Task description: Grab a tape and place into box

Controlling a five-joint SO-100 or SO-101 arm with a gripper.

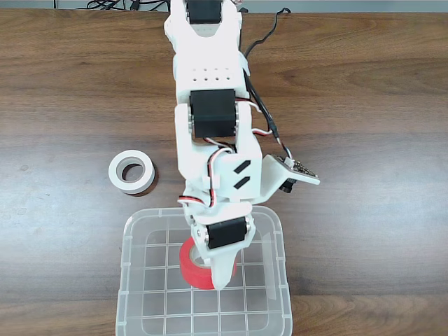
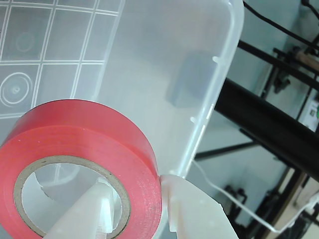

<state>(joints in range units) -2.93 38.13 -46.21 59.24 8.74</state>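
The red tape (image 1: pixel 189 264) hangs over the inside of the clear box (image 1: pixel 133 280), held by my gripper (image 1: pixel 210 269). In the wrist view the red tape (image 2: pixel 89 144) fills the lower left, with one white finger (image 2: pixel 92 214) through its pale core and the other finger (image 2: pixel 194 209) against its outer wall. The jaws are shut on the roll's wall. The box's grid-patterned bottom (image 2: pixel 45 55) lies behind the roll, and its rounded corner rim (image 2: pixel 219 74) runs down the right side. The roll does not touch the bottom.
A white roll of tape (image 1: pixel 131 171) lies flat on the wooden table (image 1: pixel 364 105), left of the arm and just above the box's upper left corner. Black cables (image 1: pixel 266 35) trail along the arm at the top.
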